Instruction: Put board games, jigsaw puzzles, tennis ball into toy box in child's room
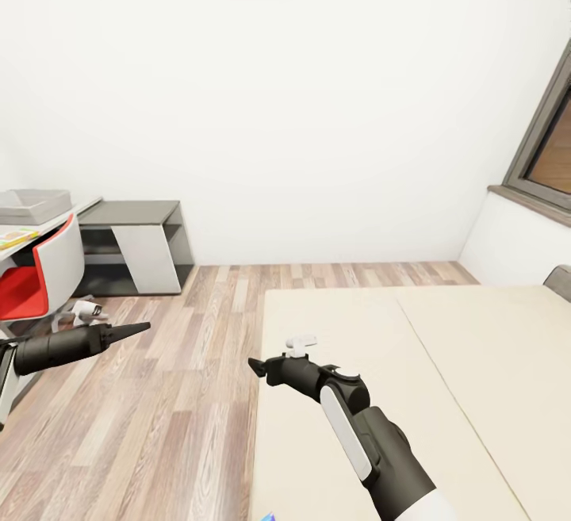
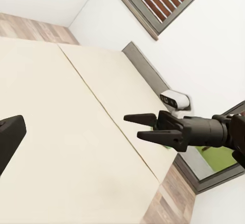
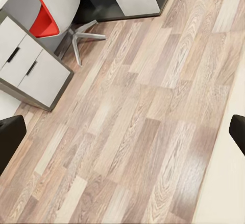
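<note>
The right gripper (image 1: pixel 255 365) hangs empty over the bed (image 1: pixel 444 362), jaws slightly parted in the left wrist view; the left gripper's (image 1: pixel 136 328) jaw state is unclear.

Grey toy box (image 1: pixel 32 205) sits on white table (image 1: pixel 47 227); beige bed (image 1: pixel 444 362) mostly bare.

Open wood floor (image 1: pixel 182 394) between bed (image 1: pixel 444 362) and table (image 1: pixel 47 227), red chair (image 1: pixel 40 275) crowding table's edge

No readable text or labels anywhere.
</note>
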### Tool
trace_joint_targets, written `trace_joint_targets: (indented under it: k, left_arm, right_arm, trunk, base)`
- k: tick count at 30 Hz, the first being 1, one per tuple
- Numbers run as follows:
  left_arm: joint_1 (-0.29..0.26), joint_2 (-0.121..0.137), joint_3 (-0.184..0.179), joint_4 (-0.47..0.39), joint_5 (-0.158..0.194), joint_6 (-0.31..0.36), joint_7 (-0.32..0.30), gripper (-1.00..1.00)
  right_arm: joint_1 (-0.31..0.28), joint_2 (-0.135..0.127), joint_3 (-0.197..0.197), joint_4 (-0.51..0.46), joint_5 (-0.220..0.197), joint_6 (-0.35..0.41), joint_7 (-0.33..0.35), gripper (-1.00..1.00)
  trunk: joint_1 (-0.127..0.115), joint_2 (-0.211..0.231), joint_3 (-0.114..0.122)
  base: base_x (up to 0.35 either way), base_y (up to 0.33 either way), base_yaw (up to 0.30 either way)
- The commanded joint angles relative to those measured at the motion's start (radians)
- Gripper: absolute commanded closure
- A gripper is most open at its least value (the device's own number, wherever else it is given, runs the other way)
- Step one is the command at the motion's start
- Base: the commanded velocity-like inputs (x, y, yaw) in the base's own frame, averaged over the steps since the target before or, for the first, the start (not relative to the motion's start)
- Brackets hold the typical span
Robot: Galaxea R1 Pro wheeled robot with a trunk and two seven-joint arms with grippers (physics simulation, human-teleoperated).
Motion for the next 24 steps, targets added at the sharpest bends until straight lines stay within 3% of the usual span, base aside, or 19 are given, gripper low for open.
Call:
trace_joint_targets:
  k: [1, 24]
  left_arm:
    - [-0.001, 0.0, 0.0, 0.0, -0.001, 0.011, -0.004, -1.0]
    - [-0.001, 0.0, -0.001, 0.0, -0.002, 0.01, -0.004, -1.0]
  right_arm:
    - [-0.001, 0.0, -0.001, 0.0, -0.001, 0.005, 0.002, -1.0]
    - [-0.001, 0.001, -0.001, 0.023, -0.001, 0.002, 0.002, -1.0]
  trunk:
    - [0.001, -0.002, -0.001]
    - [0.001, -0.002, 0.036]
  base:
    - [0.0, 0.0, 0.0]
    - [0.0, 0.0, 0.0]
